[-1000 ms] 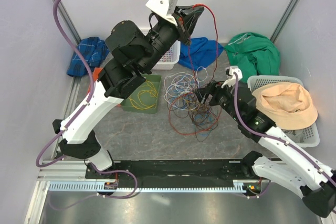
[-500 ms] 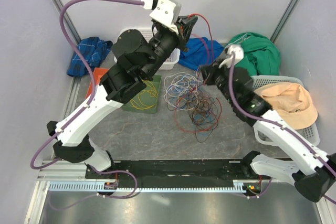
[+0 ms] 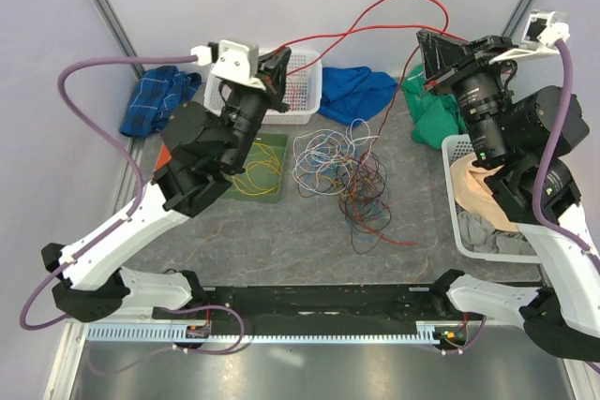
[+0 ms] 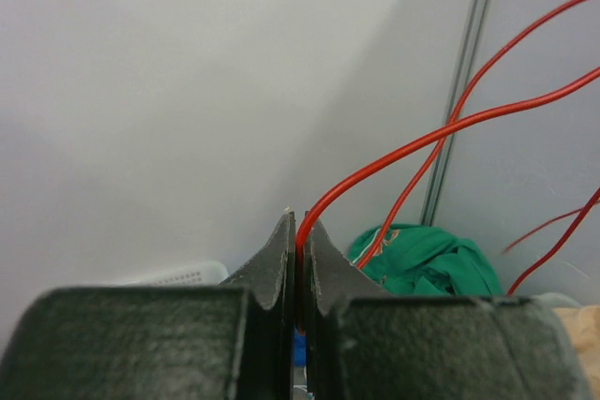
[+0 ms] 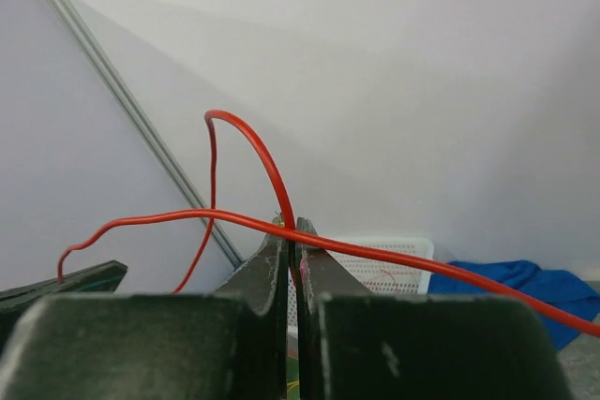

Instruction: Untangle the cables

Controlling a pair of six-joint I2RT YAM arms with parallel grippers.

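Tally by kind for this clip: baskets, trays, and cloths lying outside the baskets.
White baskets: 2, back basket, right basket
Trays: 2, green tray, orange tray
Cloths: 3, plaid cloth, blue cloth, green cloth
Total: 7

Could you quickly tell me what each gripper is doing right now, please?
Left gripper: shut on the red cable.
Right gripper: also shut on the red cable.
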